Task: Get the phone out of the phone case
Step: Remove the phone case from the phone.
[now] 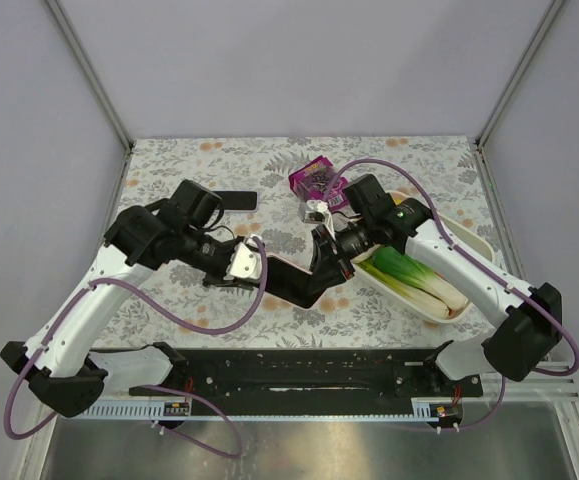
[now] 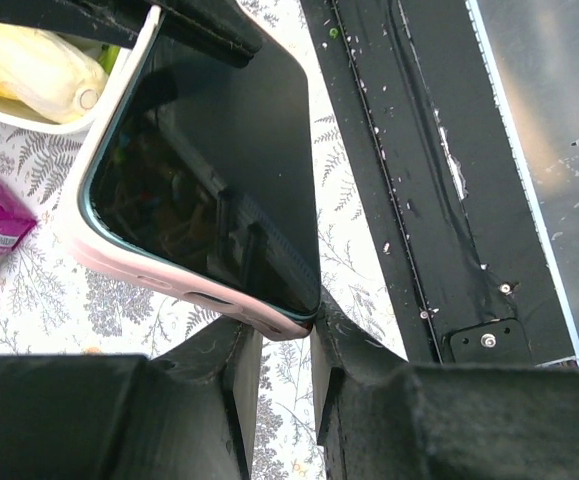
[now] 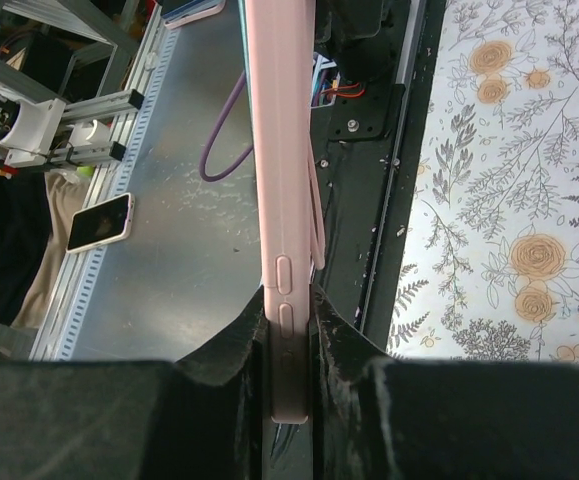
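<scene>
The phone [image 1: 294, 283], a dark slab, hangs above the table between both arms. In the left wrist view its black screen [image 2: 209, 170] sits inside the pink phone case [image 2: 119, 265]. My left gripper [image 2: 284, 340] is nearly shut, its fingertips pinching the case's near corner, with a narrow strip of tablecloth showing between the fingers lower down. In the top view that gripper [image 1: 247, 265] is at the phone's left end. My right gripper [image 3: 291, 330] is shut on the case [image 3: 281, 150], seen edge-on, with the side buttons between its pads. It [image 1: 321, 255] holds the phone's right end.
A white tray [image 1: 474, 240] with green leeks [image 1: 409, 275] lies at the right. A purple packet [image 1: 314, 178] sits behind the grippers and a flat black object [image 1: 237, 200] at the back left. The black base rail [image 1: 299, 375] runs along the near edge.
</scene>
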`<state>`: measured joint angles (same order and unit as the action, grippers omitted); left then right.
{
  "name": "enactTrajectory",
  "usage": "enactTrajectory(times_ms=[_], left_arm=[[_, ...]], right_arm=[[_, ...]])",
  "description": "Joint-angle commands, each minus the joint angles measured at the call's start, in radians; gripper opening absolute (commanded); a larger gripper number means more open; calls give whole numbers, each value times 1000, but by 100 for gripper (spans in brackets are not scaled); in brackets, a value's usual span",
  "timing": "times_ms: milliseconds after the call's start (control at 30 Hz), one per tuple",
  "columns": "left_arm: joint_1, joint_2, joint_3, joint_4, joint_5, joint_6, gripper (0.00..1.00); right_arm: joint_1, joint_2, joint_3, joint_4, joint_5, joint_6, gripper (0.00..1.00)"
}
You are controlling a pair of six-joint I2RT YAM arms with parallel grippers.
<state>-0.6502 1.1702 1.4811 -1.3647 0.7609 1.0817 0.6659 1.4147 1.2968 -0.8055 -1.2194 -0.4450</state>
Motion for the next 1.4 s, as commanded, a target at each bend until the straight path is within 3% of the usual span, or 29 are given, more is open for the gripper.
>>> enactTrajectory(times_ms=[0, 500, 867, 1100, 1367], left_arm=[[-42, 20, -28, 343, 9, 47, 0], [-46, 55, -8, 305, 199, 165, 0], [-49, 82, -15, 325, 121, 218, 0], [-49, 94, -7, 372, 84, 169, 0], [-49, 82, 25, 472, 34, -79, 3]], right_arm=[[29, -13, 21, 175, -109, 120, 0], [52, -3, 7, 233, -152, 190, 0], [63, -11, -27, 299, -175, 249, 0], [70, -19, -47, 342, -183, 285, 0], [69, -51, -74, 358, -85, 267, 0]])
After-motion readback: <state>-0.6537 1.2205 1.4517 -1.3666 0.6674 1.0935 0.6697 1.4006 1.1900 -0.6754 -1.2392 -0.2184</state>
